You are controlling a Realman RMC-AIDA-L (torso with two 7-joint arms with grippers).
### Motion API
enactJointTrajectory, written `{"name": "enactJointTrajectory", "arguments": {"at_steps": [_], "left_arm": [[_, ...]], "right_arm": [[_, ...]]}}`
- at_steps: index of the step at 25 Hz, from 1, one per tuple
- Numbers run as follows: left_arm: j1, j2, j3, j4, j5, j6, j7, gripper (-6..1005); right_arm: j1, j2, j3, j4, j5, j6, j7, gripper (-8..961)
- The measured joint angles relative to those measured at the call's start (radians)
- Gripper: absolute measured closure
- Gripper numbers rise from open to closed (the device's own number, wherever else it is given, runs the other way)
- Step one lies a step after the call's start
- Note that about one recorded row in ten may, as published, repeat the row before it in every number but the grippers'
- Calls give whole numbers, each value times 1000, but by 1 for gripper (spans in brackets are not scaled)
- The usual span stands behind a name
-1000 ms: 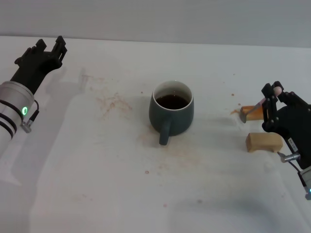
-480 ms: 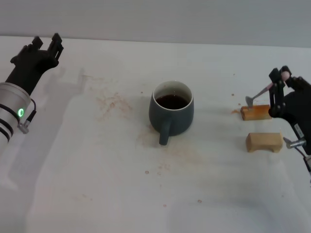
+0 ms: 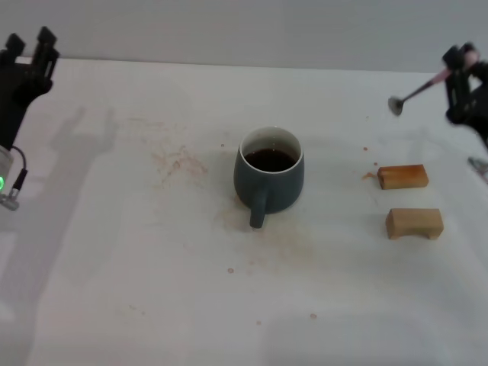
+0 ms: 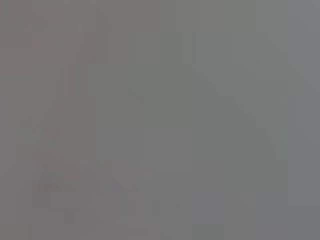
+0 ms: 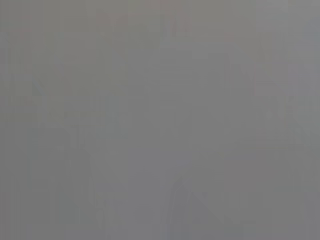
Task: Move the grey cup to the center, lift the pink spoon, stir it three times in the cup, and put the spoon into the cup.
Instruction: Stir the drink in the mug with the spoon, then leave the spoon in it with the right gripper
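The grey cup (image 3: 269, 177) stands at the middle of the white table, dark liquid inside, handle toward me. My right gripper (image 3: 457, 62) is at the far right, raised well above the table, shut on the pink handle end of the pink spoon (image 3: 418, 91). The spoon's metal bowl hangs out to the left, up and to the right of the cup. My left gripper (image 3: 27, 50) is at the far left, raised and away from the cup. Both wrist views show only a plain grey blur.
Two small wooden blocks lie right of the cup, one (image 3: 402, 176) farther back and one (image 3: 414, 223) nearer to me. Brown stains (image 3: 178, 162) mark the table (image 3: 137, 290) left of the cup.
My right gripper has lifted the spoon up off the far wooden block and carried it back and to the right. My left arm has drawn back to the left.
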Motion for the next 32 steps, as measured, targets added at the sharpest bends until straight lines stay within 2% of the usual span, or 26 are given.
{"name": "enactJointTrajectory", "arguments": {"at_steps": [2,8,12,16,18,26,32], "left_arm": [[10,0,-8,-7,-3,9,-4,456],[38,0,-9,-6,-9,36,-6,456],[54,0,-6,-1,-9,36,-6,456],[68,-1,-4,0,-9,35,-8,456],[74,-2,-3,1,-8,34,-8,456],[79,-3,7,8,-7,30,-8,456],[80,-2,9,13,-7,29,-8,456]], "right_arm": [[8,-1,-2,-27,-1,3,42,854],[71,-6,-67,-241,-52,28,307,854],[99,-6,-225,-393,-70,30,527,854],[104,-11,-429,-538,-91,37,717,854],[111,-14,-484,-574,-115,42,767,854],[188,-9,-551,-556,-151,94,791,854],[226,1,-631,-493,-151,190,785,854]]}}
